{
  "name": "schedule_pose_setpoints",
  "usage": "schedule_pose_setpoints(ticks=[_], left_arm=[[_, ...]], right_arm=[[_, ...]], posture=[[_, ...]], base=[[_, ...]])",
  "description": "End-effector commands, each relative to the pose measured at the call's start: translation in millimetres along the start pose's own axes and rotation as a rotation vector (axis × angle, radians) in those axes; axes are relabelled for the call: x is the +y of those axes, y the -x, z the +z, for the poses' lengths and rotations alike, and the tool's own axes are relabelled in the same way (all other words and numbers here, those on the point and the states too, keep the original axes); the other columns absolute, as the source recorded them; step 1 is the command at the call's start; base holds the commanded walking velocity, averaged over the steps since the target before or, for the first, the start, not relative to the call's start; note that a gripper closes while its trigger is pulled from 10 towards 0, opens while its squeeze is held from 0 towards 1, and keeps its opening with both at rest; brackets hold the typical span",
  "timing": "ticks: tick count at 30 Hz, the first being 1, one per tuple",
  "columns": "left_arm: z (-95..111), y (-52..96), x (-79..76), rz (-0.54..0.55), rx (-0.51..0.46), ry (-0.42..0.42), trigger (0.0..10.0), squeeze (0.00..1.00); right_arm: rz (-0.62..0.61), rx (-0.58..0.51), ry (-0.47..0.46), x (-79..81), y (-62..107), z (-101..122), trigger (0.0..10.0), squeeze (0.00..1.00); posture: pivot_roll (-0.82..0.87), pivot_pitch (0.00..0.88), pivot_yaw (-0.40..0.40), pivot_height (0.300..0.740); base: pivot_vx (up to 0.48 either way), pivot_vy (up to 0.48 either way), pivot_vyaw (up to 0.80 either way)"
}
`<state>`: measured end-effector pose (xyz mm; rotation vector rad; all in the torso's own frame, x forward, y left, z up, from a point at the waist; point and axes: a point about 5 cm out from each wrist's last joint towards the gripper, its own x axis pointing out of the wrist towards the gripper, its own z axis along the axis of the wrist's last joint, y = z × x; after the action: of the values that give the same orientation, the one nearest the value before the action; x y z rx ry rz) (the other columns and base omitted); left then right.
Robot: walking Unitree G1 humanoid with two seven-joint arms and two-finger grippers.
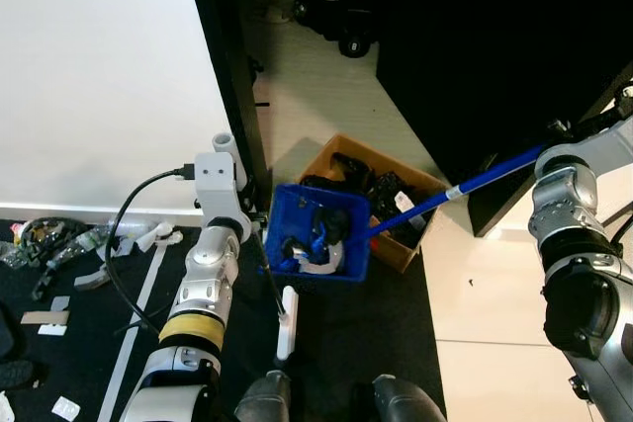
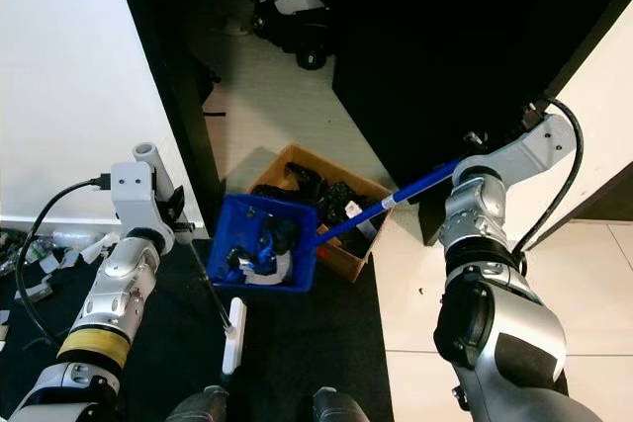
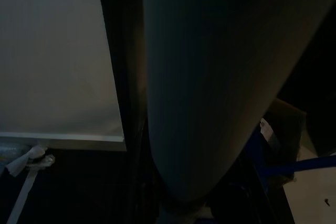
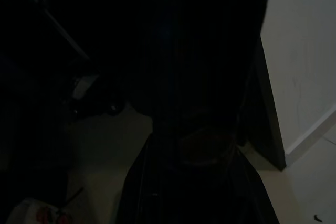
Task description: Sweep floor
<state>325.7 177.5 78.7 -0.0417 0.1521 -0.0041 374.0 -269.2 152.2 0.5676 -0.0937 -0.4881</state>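
The blue dustpan [image 1: 318, 237], raised just above the cardboard box [image 1: 415, 249], seems held for dumping; whether either gripper is clenched, I cannot tell.

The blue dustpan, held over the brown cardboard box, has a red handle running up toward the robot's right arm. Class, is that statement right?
Not quite. The blue dustpan is indeed over the brown cardboard box, and its handle does run up toward the right arm, but the handle is blue, not red. The left eye view shows this plainly.
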Motion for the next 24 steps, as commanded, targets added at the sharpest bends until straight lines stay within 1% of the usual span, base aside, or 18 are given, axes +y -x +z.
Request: schedule_pose_setpoints(ticks=[1, 3, 8, 15, 24], left_arm=[[-3.7, 2.4, 0.6, -0.008, 0.016, -0.003, 10.0, 0.00], [-4.4, 2.5, 0.8, -0.011, 0.022, -0.011, 10.0, 0.00], [-4.8, 2.4, -0.3, -0.017, 0.022, -0.008, 10.0, 0.00], [-5.7, 3.2, -4.7, -0.033, 0.019, 0.000, 10.0, 0.00], [-6.3, 3.7, -5.8, -0.040, 0.021, 0.000, 10.0, 0.00]], right_arm=[[0.012, -0.056, 0.000, -0.8, -2.3, 11.9, 10.0, 0.00], [0.043, -0.078, 0.005, 4.8, -3.2, 16.4, 10.0, 0.00], [0.058, -0.098, -0.018, 9.6, -5.2, 23.3, 10.0, 0.00], [0.060, -0.124, -0.025, 12.2, -8.4, 34.2, 10.0, 0.00], [0.058, -0.134, -0.025, 11.2, -9.3, 37.9, 10.0, 0.00]], posture=[[0.00, 0.053, -0.026, 0.740], [-0.01, 0.054, -0.025, 0.740], [-0.01, 0.054, -0.025, 0.740], [0.00, 0.057, -0.033, 0.740], [0.00, 0.060, -0.031, 0.740]], base=[[0.000, 0.000, 0.00], [0.000, 0.000, 0.00], [0.000, 0.000, 0.00], [0.312, 0.000, 0.00], [0.353, 0.000, 0.00]])
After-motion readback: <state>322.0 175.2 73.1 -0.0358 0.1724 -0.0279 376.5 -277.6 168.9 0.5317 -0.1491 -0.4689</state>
